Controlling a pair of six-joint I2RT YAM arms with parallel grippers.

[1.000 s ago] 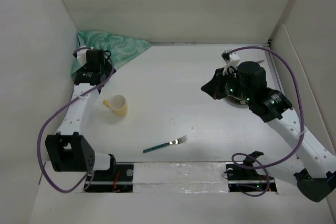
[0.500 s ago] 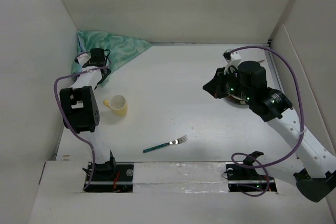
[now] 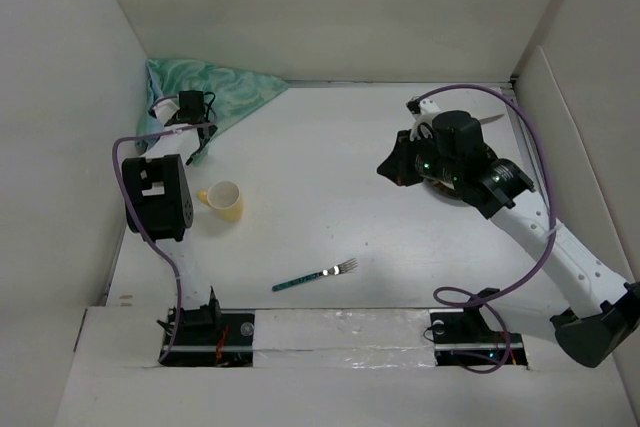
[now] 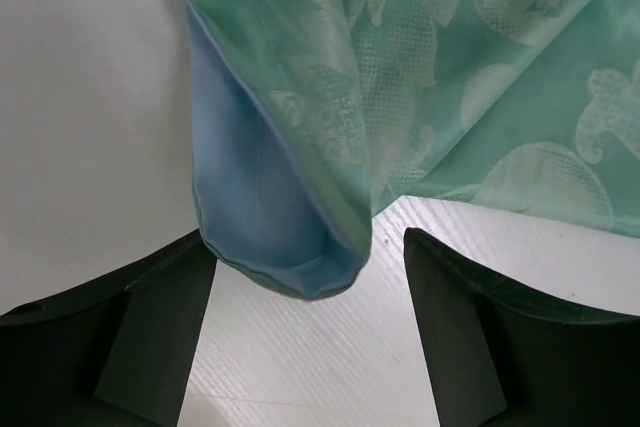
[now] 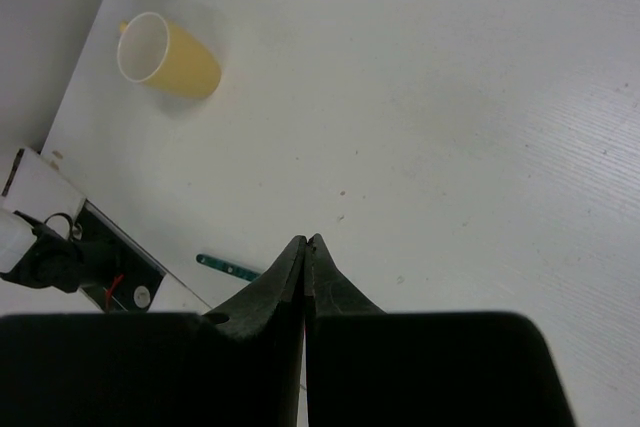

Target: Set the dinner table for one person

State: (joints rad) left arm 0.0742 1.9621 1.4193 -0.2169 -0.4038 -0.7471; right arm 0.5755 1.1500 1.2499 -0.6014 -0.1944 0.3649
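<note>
The dinner table [image 3: 330, 147], a broad matte-white top with a faint ribbed grain, is filling the floor between upright white panels. At its far left corner the cloth mat [image 3: 235, 87] is lying bunched. Its face is glossy green, woven with pale scrolls and dotted patches, and a smooth blue underside is showing where the edge folds over [image 4: 270, 197].

The left gripper [image 4: 305, 277] is hovering above that folded edge with its dark jaws spread wide, one on each side of the fold and clamping nothing. The right gripper [image 5: 305, 243] is hanging over the right half of the table with its black fingers pressed together and holding nothing. A round rim beneath that arm is mostly hidden.

Near the left edge a pale yellow mug [image 3: 224, 201] is sitting with its handle toward that edge, and its mouth is showing a bare, lighter inside [image 5: 140, 47]. Toward the near edge, about midway along it, a fork [image 3: 315, 276] is lying flat, its thin green handle ending in metal tines.
</note>
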